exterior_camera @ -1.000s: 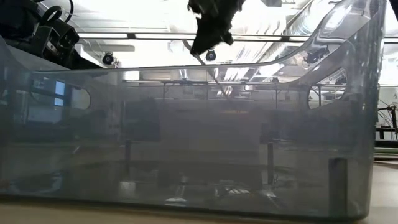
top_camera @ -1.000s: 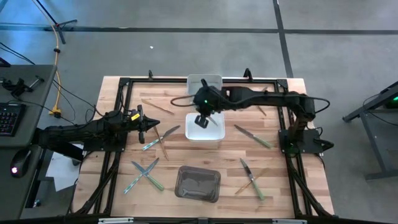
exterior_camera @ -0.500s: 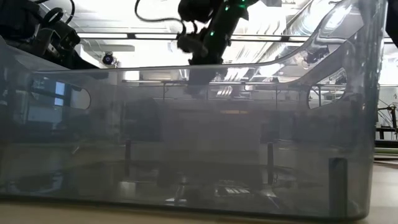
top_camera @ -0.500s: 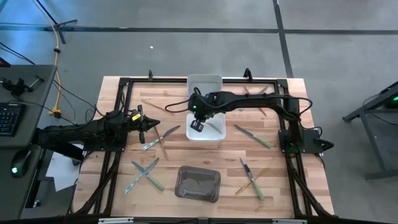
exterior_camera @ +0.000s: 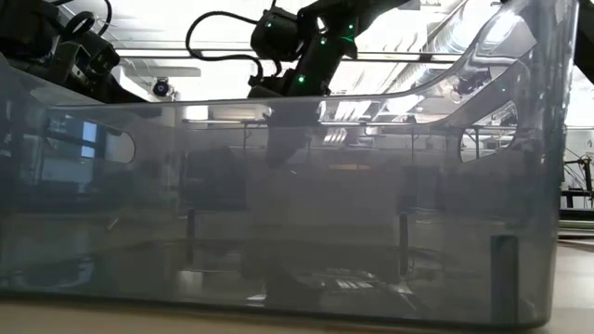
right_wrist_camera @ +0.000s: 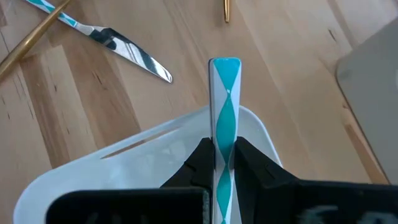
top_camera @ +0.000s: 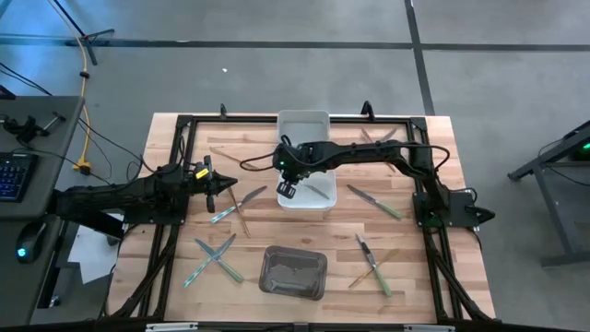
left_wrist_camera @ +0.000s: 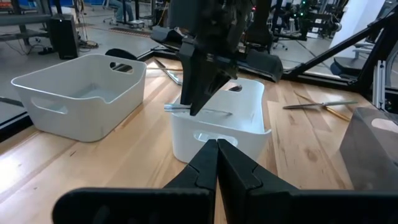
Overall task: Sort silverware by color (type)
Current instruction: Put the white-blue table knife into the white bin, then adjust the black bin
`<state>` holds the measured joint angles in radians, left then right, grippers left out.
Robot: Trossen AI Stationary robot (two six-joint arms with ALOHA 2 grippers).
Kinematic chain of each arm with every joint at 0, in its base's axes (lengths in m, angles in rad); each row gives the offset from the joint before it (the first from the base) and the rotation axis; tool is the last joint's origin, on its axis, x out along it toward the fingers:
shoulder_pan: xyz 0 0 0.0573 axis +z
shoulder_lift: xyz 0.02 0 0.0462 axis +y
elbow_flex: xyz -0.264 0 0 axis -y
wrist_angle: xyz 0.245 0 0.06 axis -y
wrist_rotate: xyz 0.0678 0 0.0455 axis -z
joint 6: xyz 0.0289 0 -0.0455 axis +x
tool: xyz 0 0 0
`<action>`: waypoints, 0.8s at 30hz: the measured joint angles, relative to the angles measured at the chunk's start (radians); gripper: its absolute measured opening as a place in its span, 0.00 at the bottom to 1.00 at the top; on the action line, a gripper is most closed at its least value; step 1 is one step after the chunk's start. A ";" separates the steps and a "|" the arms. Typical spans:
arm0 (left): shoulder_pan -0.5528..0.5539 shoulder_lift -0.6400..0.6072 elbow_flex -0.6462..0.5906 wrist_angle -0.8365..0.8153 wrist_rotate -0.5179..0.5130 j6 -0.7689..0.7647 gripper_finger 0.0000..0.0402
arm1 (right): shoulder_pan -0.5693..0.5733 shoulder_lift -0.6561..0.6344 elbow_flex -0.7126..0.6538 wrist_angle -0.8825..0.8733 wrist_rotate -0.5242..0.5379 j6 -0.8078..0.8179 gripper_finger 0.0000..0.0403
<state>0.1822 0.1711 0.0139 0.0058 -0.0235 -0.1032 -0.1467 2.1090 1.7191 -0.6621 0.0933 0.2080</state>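
My right gripper hangs over the left part of the nearer white bin at the table's middle, shut on a piece of silverware with a light-blue-and-white handle. My left gripper waits shut at the table's left, beside a blue-handled knife that lies flat. Other knives and forks lie flat on the wood: a crossed pair near left, a green-handled knife to the right, and another pair near right. My right gripper pinches the blue-and-white handle between its two fingers, coming from above and pointing down. The piece lies about level across the fingers, lowered to about the height of the white bin's rim. Its handle end sticks out past the fingertips; its metal end shows on the other side.
A second white bin stands at the far edge. A grey see-through bin sits near the front and fills the low view. Tan-handled pieces lie far left and far right. A black frame rims the table.
My right gripper has moved toward the table's left and a little nearer, from the white bin's middle to its left part, and has come down lower, still shut on the blue-handled piece. The left arm has kept still.
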 joint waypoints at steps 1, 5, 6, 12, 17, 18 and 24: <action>0.000 0.000 0.000 0.000 0.000 0.000 0.00 | -0.001 0.000 0.000 0.001 0.000 -0.003 0.03; 0.000 0.000 0.000 0.000 0.000 0.000 0.00 | -0.004 0.000 0.000 0.007 0.000 -0.003 0.08; 0.000 0.000 0.000 0.000 0.000 0.000 0.00 | -0.004 0.000 0.000 0.011 0.000 -0.002 0.10; 0.000 0.000 0.000 0.000 0.000 0.001 0.00 | -0.004 -0.004 0.000 0.007 0.000 -0.035 0.22; 0.000 0.000 0.000 0.000 0.000 0.000 0.00 | 0.006 -0.071 0.000 -0.013 0.022 -0.084 0.25; 0.000 0.000 0.000 0.000 0.002 -0.006 0.00 | 0.014 -0.091 0.000 -0.028 0.042 -0.103 0.24; 0.000 0.007 0.000 0.006 0.043 -0.045 0.00 | 0.124 -0.210 0.000 -0.186 0.148 -0.156 0.04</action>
<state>0.1818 0.1779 0.0139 0.0118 0.0198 -0.1479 -0.0226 1.8991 1.7195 -0.8478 0.2413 0.0517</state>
